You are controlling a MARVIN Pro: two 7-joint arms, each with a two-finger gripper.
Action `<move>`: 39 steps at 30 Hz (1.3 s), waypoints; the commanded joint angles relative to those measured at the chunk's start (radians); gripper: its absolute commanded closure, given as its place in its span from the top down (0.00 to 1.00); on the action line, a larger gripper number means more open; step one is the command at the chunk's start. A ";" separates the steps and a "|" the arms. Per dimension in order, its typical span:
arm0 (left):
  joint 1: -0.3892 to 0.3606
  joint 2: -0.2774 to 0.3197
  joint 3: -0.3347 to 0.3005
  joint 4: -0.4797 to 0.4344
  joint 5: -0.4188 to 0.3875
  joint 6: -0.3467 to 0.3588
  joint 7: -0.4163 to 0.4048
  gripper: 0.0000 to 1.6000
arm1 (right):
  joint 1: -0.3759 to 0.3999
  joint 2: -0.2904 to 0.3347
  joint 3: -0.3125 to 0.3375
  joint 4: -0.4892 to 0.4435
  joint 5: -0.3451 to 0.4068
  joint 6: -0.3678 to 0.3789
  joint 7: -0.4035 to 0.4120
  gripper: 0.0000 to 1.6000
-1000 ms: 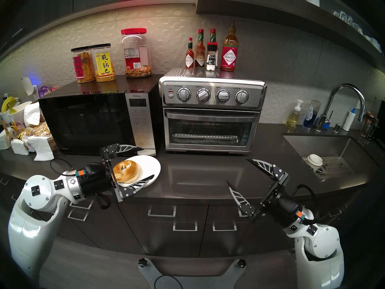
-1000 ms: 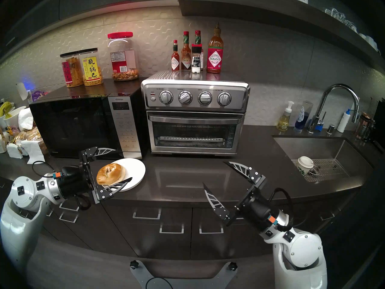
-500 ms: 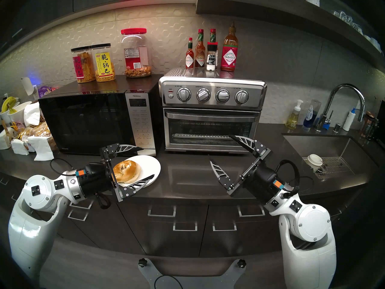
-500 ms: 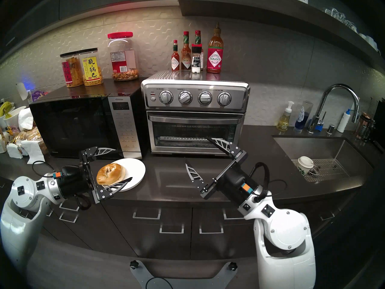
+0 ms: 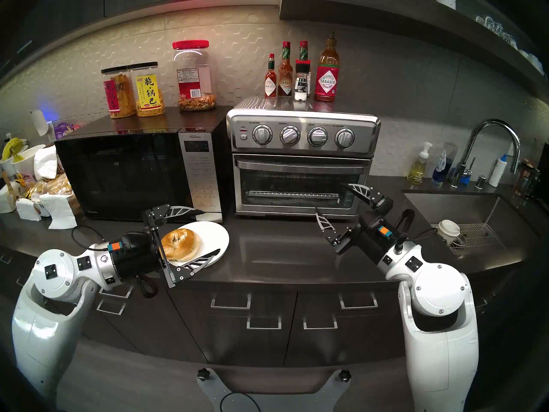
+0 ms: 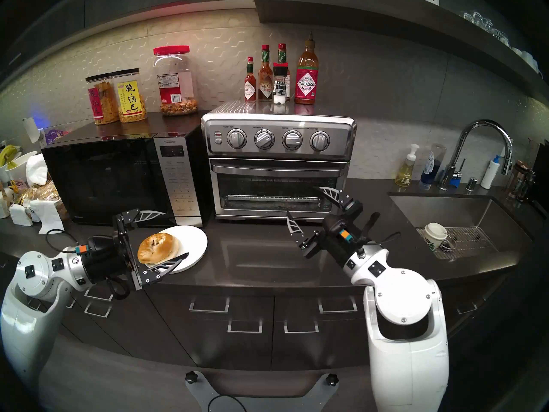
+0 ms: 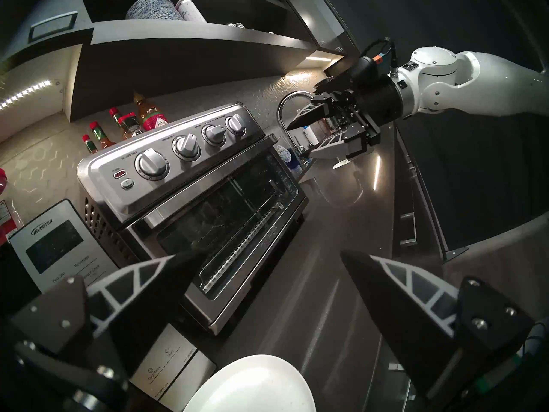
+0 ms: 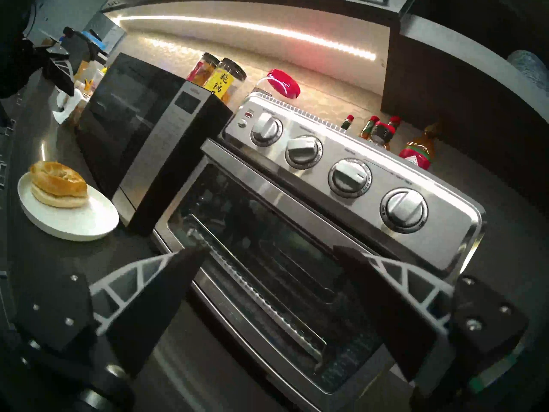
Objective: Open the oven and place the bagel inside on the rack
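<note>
The stainless oven (image 5: 301,141) stands on the counter with its glass door shut and its bar handle (image 5: 300,164) untouched. Behind the glass I see a ribbed silver tray edge (image 5: 292,194); the rack is not clear. The golden-brown bagel (image 5: 180,244) lies on a white plate (image 5: 218,234). My left gripper (image 5: 211,232) hovers open over the plate, with the bagel near its palm and nothing gripped. My right gripper (image 5: 329,197) is open just in front of the oven's lower right corner, and its wrist view faces the door (image 8: 267,253).
A black microwave (image 5: 124,173) stands against the oven's left side with snack jars (image 5: 148,87) on top. Sauce bottles (image 5: 300,72) stand on the oven. To the right is a sink (image 5: 475,215) holding a paper cup (image 5: 448,228). Bread and napkins (image 5: 50,191) crowd the far left.
My right arm has risen from the counter's front edge and reached forward to the oven's lower right front, still open. The left arm, bagel and plate have not moved.
</note>
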 commanded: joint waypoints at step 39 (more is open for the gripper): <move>-0.002 -0.001 -0.005 -0.011 0.001 0.000 -0.005 1.00 | 0.470 0.171 -0.168 0.319 -0.139 -0.097 0.012 1.00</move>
